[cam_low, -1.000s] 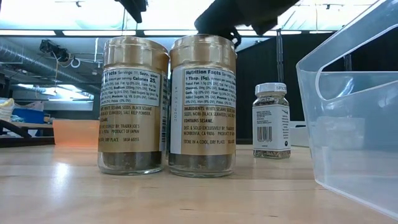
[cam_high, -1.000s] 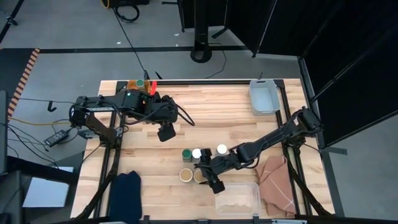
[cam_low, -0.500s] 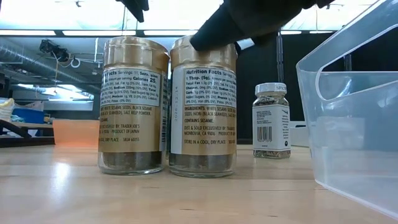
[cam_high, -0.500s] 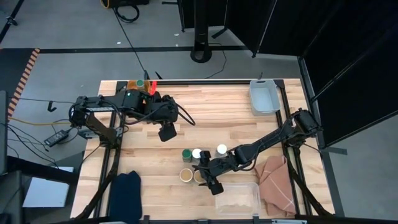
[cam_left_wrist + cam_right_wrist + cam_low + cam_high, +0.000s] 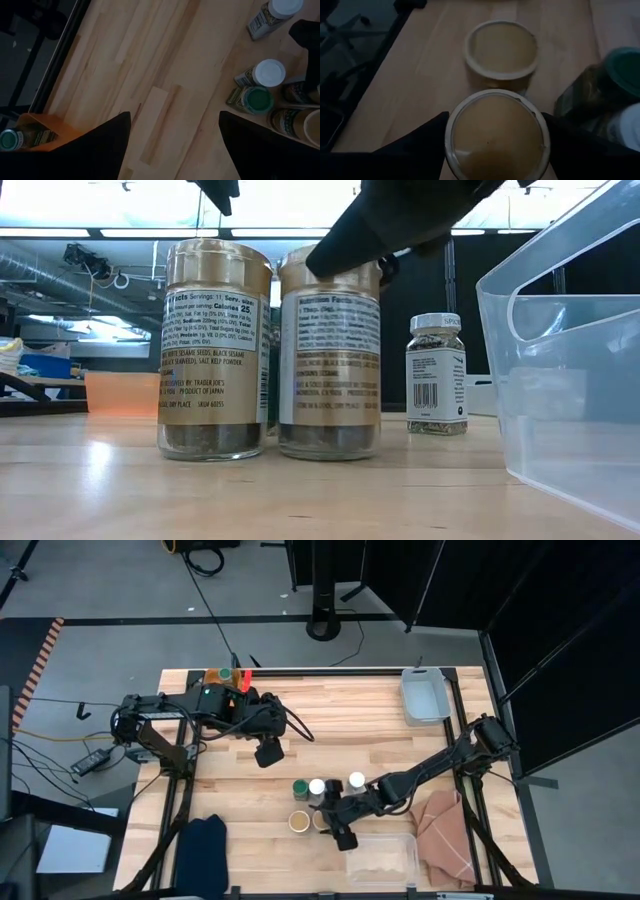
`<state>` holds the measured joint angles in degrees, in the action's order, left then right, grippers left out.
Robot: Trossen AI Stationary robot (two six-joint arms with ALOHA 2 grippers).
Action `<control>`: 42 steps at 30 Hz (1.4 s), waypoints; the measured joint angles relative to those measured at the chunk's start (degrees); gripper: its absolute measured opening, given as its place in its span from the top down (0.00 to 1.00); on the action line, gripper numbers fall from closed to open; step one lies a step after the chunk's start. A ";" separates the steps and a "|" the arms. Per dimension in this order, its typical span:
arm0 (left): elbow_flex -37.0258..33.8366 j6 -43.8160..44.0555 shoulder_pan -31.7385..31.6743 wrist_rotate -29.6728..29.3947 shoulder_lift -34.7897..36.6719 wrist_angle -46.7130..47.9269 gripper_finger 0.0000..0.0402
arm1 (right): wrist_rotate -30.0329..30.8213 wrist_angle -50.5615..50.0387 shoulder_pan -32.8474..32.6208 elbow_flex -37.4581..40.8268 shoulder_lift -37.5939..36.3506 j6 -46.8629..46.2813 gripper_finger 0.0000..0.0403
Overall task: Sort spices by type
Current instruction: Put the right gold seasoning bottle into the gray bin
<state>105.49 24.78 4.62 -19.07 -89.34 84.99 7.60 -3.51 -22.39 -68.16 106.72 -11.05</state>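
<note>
We see a pale wooden plank table (image 5: 330,720) striped with darker boards. Near its front edge stand two glass jars with tan lids (image 5: 298,821), their gold-banded white labels printed in black, beside a green-lidded jar (image 5: 300,787) and two white-lidded jars (image 5: 317,786). A clear plastic bin (image 5: 385,858) sits right of them, next to a rust-brown cloth (image 5: 442,830). At the table's far edge are an orange tray (image 5: 218,675) and a grey-blue tub (image 5: 424,695). A navy cloth (image 5: 202,850) lies at the front left corner.
</note>
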 joint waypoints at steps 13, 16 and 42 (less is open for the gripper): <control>0.00 -0.38 0.00 0.00 0.00 -0.31 0.23 | -1.32 -0.58 0.02 -1.23 0.17 -5.49 0.28; 0.00 -0.40 0.00 0.00 0.00 -0.35 0.23 | -1.80 -1.27 0.00 -2.02 0.26 -5.51 0.29; 0.00 -1.65 0.00 -2.11 0.00 -1.62 0.23 | 2.94 -12.92 0.77 -3.08 -15.99 -1.83 0.28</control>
<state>105.49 23.14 4.62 -21.18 -89.34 83.37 10.54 -16.43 -21.62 -71.24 90.72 -12.87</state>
